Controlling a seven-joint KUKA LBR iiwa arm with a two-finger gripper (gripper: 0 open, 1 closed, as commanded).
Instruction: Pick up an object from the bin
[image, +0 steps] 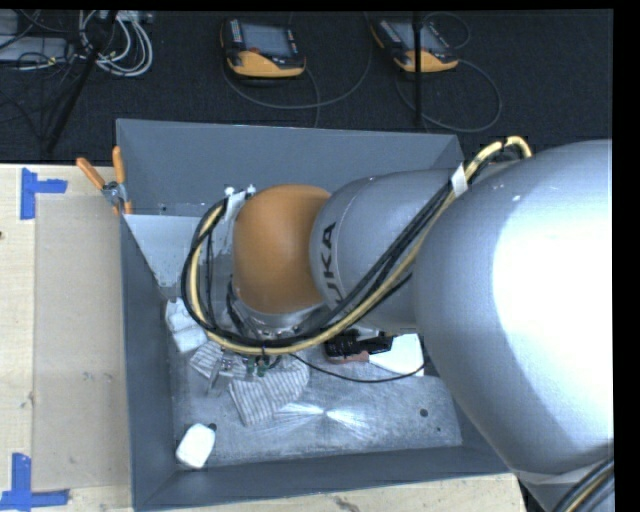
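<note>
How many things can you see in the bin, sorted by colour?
White: 3 (rounded lump, crumpled piece, flat piece)
Grey: 1 (striped cloth)
Total: 4 in sight; the arm covers part of the bin, so more may lie under it.

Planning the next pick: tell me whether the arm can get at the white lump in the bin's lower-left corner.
Probably yes. The white lump lies alone, uncovered, near the gripper, which hangs over the striped cloth; the bin wall beside it may crowd the approach.
</note>
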